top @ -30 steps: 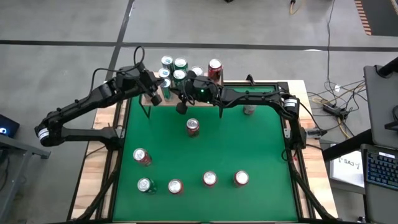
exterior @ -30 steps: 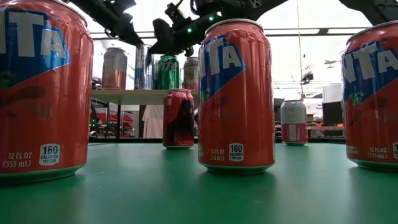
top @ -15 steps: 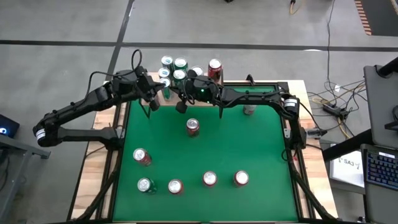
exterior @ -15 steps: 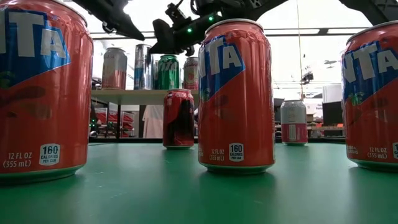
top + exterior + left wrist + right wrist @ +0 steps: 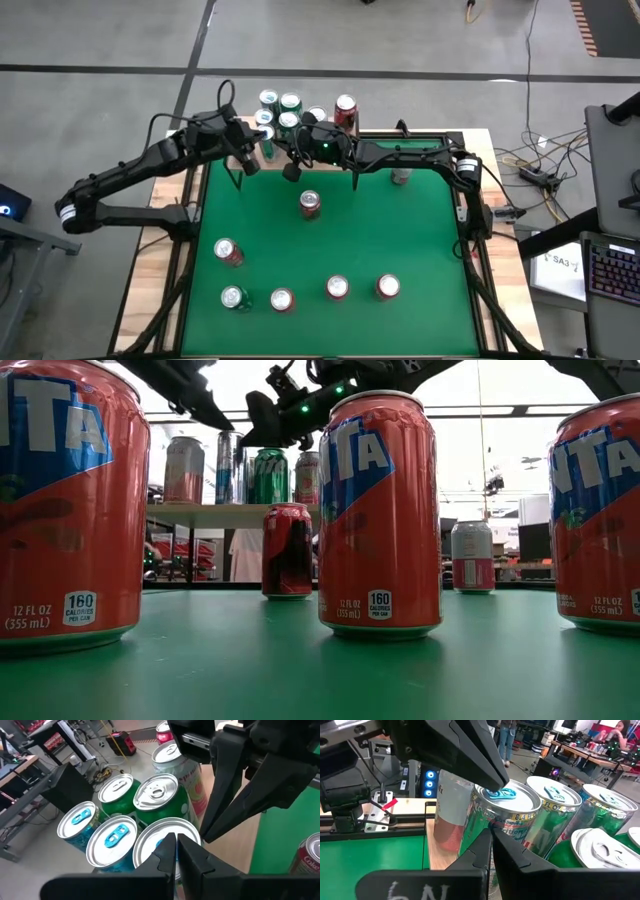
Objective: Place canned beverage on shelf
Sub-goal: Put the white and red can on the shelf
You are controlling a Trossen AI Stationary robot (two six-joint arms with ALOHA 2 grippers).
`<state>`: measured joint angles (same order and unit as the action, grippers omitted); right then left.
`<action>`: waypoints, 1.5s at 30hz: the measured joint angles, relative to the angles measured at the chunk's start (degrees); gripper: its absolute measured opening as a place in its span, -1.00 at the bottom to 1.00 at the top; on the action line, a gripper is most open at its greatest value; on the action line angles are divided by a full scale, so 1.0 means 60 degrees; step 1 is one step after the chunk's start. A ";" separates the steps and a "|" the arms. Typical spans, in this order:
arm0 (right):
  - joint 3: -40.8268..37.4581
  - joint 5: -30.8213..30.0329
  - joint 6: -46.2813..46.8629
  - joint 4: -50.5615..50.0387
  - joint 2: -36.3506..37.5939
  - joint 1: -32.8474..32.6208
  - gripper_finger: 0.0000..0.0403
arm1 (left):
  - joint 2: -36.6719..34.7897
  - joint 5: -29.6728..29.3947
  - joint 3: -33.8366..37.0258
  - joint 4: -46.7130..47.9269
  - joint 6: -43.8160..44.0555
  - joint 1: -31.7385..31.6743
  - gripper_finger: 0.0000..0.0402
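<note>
The shelf (image 5: 200, 513), a light-wood board on thin black legs, stands at the table's far edge and holds several upright cans (image 5: 289, 103). Both grippers hover at the shelf and both are shut and empty. My left gripper (image 5: 176, 842) is over the top of a silver can with a blue tab (image 5: 116, 836), coming from the table's left. My right gripper (image 5: 490, 837) comes from the right, level with that can's side (image 5: 485, 820). Several red cans (image 5: 310, 204) stand on the green table. My left gripper's shut fingertips (image 5: 492, 782) stand right at the blue-tabbed top (image 5: 502, 794) of the silver can, slanting down from above. I cannot tell whether they touch it. My right gripper's shut fingertips are close to that can's side. I cannot tell whether they touch.
A red can (image 5: 310, 204) stands mid-table just near of the shelf. A silver can (image 5: 400, 177) stands at the far right. Several more cans (image 5: 337, 288) line the near part of the table, and three of them loom large in the low view (image 5: 380, 510).
My left gripper has drawn a little toward the table's left edge and has come back to nearly where it was, staying shut. My right gripper and the cans have kept still.
</note>
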<state>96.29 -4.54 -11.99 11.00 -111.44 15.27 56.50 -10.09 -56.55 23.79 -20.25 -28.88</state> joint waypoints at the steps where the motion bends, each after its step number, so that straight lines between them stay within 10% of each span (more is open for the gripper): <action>1: 0.0000 0.0000 0.0000 0.0000 0.0000 0.0000 -0.96 | 0.0015 0.0000 0.0000 -0.0003 0.0004 0.0000 -1.00; 45: 0.0007 0.0000 -0.0106 0.0259 0.0004 0.0007 -0.96 | -0.0090 0.0007 -0.0587 0.0154 0.1063 0.0346 -1.00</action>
<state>96.33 -4.54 -12.62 12.56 -111.42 15.31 55.96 -10.04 -60.08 24.71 -13.87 -26.81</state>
